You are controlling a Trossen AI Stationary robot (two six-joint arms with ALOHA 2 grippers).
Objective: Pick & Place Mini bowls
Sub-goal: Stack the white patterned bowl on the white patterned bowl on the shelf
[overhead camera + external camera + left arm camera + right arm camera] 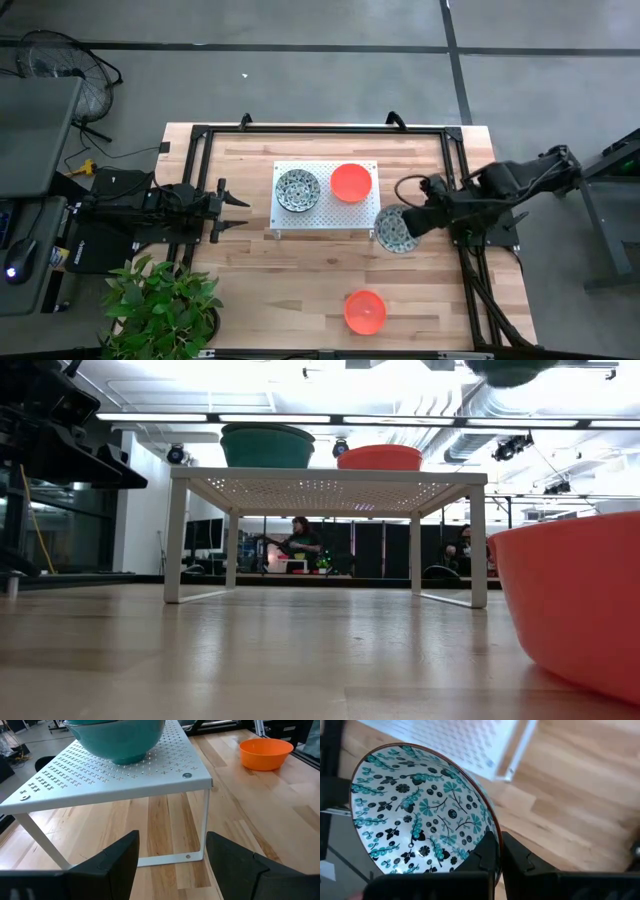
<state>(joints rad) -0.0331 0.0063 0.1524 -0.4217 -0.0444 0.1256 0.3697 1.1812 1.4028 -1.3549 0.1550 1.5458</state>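
A white perforated platform [325, 222] stands mid-table with a speckled bowl [297, 190] and an orange-red bowl [351, 182] resting on top. A second orange-red bowl [365, 311] sits on the table near its near edge. My right gripper [411, 222] is shut on another speckled bowl [395, 230], just off the platform's near right corner; the low view shows this bowl [510, 370] high above the platform. My left gripper [236, 211] waits open, left of the platform, facing it [172, 860]. Another bowl is nested in the speckled bowl on the platform. My right gripper [500, 845] holds the speckled bowl by its rim [491, 826], on the side toward the table's right. The rim is pinched with one finger [487, 857] inside the bowl and the other [522, 860] outside. The fingers come from the table's right. The bowl is lifted clear, opening upward.
A black frame [300, 130] runs along the table's edges. A potted plant [160, 300] stands at the near left corner. Bare wood lies between the platform and the near orange-red bowl. People sit in the room beyond the table [300, 540].
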